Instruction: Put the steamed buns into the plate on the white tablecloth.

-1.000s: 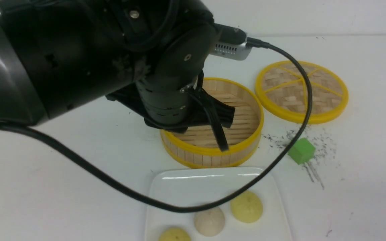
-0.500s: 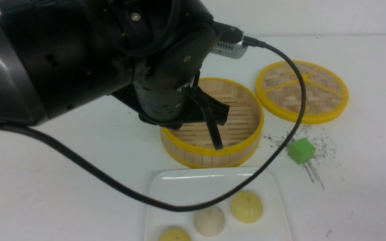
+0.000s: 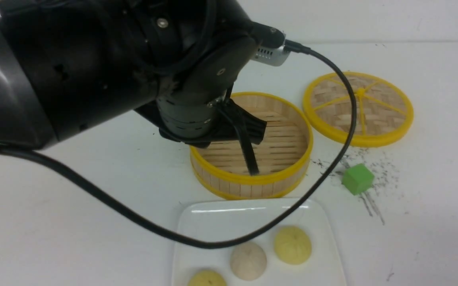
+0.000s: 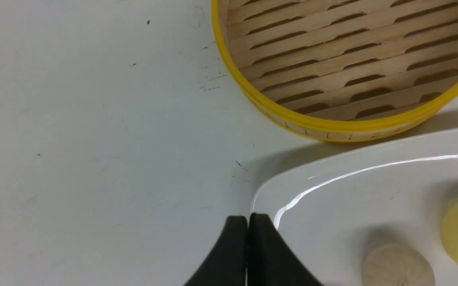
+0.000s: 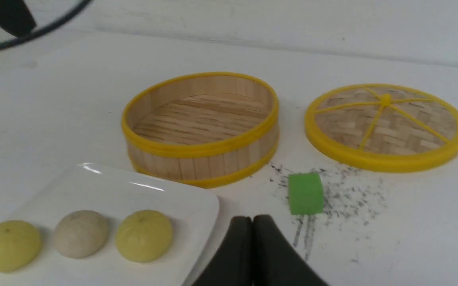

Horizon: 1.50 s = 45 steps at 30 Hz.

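Plate [image 3: 253,214], one: white, glossy, rectangular with rounded corners; lies on the white tablecloth [image 3: 94,206], just in front of the basket.

Buns, three, all on the plate: one beige bun [image 3: 248,261] in the middle; one yellow bun [image 3: 292,245] beside it to the right, slightly farther forward; a second yellow bun [image 3: 207,279] to the left and nearer, cut by the lower edge of the front view. Tops pleated.

Basket [image 3: 253,179], one: round, bamboo, yellow-rimmed; slatted floor, partly hidden by the left arm [image 3: 105,67].

Lid [image 3: 388,139], one: round, woven, yellow spokes; flat on the cloth, beyond and to the right of the basket.

Block [image 3: 358,179], one: green, small; among dark marks between lid and plate.

Left gripper [image 4: 249,218]: fingertips together, nothing held; above the cloth.

Right gripper [image 5: 251,219]: fingertips closed to a narrow point, nothing between them.

Cable [image 3: 209,244], one: black, looping from the left arm across the view of the plate.
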Each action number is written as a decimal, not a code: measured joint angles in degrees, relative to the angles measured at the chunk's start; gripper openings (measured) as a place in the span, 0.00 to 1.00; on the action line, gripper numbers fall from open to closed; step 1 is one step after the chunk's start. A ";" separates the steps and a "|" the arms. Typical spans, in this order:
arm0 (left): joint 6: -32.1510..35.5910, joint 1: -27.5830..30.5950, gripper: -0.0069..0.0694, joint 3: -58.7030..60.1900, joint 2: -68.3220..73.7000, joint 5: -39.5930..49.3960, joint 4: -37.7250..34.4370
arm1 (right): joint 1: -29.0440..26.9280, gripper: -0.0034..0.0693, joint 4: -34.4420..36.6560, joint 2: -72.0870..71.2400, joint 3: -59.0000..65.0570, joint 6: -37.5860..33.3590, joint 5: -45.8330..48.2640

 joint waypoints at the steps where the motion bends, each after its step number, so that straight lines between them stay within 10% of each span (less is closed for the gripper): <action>1: 0.00 0.00 0.12 0.00 0.00 0.00 -0.01 | -1.39 0.06 0.06 -0.57 1.24 0.00 -0.45; 19: 10.29 0.00 0.13 0.00 -9.70 0.05 1.99 | -26.80 0.09 0.22 -2.49 13.35 0.04 -2.55; 31: 12.05 0.00 0.13 7.92 -24.93 0.05 4.62 | -28.21 0.11 0.22 -2.49 13.35 0.04 -2.55; 38: 0.10 0.00 0.11 34.50 -45.92 -8.51 1.59 | -28.21 0.12 0.22 -2.49 13.35 0.04 -2.55; 45: -15.63 0.00 0.11 58.18 -61.50 -37.95 2.69 | -28.21 0.13 0.22 -2.49 13.35 0.04 -2.55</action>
